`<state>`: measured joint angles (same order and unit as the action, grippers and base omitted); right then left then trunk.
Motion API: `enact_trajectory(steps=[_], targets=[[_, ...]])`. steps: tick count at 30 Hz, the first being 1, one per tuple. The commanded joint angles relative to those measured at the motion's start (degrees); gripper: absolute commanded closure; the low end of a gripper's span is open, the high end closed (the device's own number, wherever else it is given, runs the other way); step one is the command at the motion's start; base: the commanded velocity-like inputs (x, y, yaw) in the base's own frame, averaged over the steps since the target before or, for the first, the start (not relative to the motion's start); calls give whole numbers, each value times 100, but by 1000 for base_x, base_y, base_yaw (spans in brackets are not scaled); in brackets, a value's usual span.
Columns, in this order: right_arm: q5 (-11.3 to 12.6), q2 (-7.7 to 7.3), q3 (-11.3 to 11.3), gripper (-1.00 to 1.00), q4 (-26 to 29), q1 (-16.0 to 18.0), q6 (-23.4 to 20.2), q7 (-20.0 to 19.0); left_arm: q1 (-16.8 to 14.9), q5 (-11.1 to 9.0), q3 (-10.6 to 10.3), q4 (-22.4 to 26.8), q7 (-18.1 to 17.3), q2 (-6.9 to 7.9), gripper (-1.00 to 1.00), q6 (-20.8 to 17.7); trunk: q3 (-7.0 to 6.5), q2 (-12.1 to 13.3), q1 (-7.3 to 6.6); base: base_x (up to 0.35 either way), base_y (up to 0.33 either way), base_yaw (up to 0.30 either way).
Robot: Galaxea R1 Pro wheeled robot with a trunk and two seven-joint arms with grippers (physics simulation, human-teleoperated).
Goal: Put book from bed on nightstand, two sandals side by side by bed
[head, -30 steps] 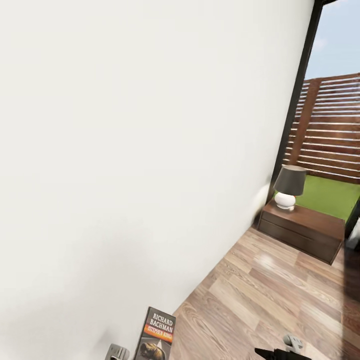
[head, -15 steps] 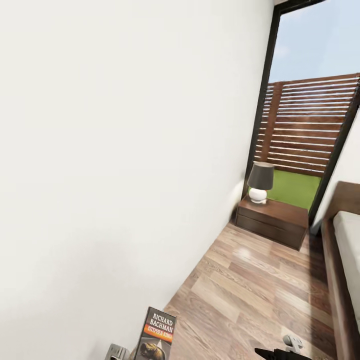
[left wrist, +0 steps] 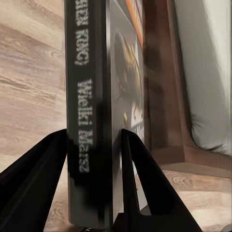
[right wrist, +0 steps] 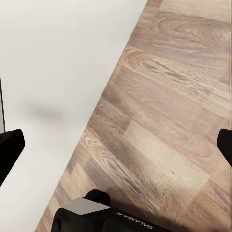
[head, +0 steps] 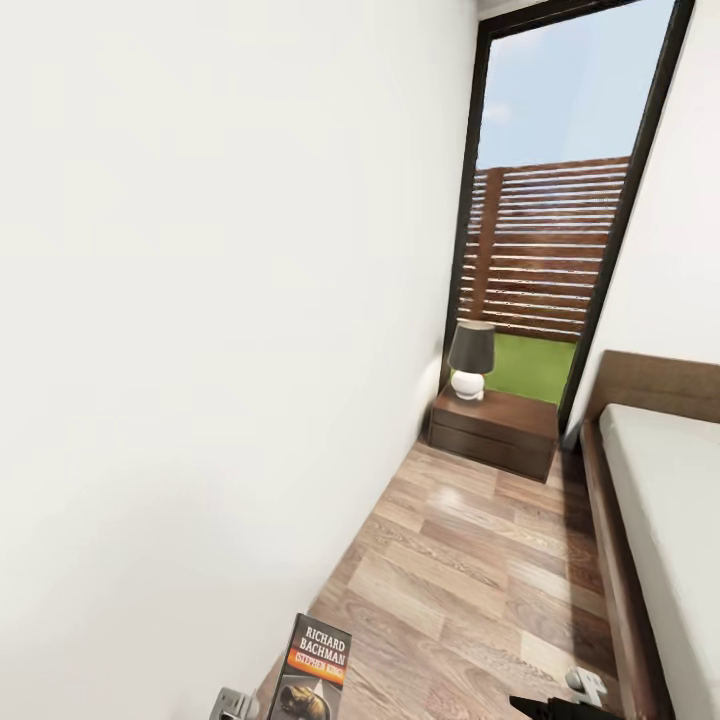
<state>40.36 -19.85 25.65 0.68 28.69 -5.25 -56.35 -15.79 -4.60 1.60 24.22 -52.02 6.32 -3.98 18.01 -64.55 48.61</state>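
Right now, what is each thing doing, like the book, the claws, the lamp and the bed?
book: upright, clamped in the left claw
right claw: open, holding nothing, over the floor
lamp: upright on the nightstand
nightstand drawer: shut
bed: bare mattress where it shows

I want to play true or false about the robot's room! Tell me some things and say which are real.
1. The left gripper is holding the book. True.
2. A lamp stands on the nightstand. True.
3. The book is lying on the bed. False: it is upright in the left gripper, off the mattress.
4. The floor is covered in green carpet. False: it is wood planks; the green is grass outside the window.
5. The right gripper is holding a sandal. False: its fingers are spread wide with nothing between them, over bare floor.
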Motion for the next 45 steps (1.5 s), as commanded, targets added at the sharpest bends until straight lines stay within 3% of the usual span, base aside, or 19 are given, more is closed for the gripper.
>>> enact_trajectory(steps=[1, 20, 37, 45], targets=[[59, -1, 37, -100, 2, 5, -55, -12, -2, -41, 15, 3, -28, -1, 100, -42, 7, -5, 0, 1, 0, -300], [55, -1, 37, -100, 2, 5, -52, -3, 0, -41, 25, 3, -33, 1, 100, -42, 7, -5, 0, 33, 0, -292], [56, -1, 37, -100, 2, 5, -54, -7, -2, -41, 24, 3, -33, 1, 100, -42, 7, -5, 0, 312, 0, -22], [58, -1, 37, -100, 2, 5, -53, -5, -2, -41, 24, 3, -36, 1, 100, -42, 7, -5, 0, 63, 0, -139]])
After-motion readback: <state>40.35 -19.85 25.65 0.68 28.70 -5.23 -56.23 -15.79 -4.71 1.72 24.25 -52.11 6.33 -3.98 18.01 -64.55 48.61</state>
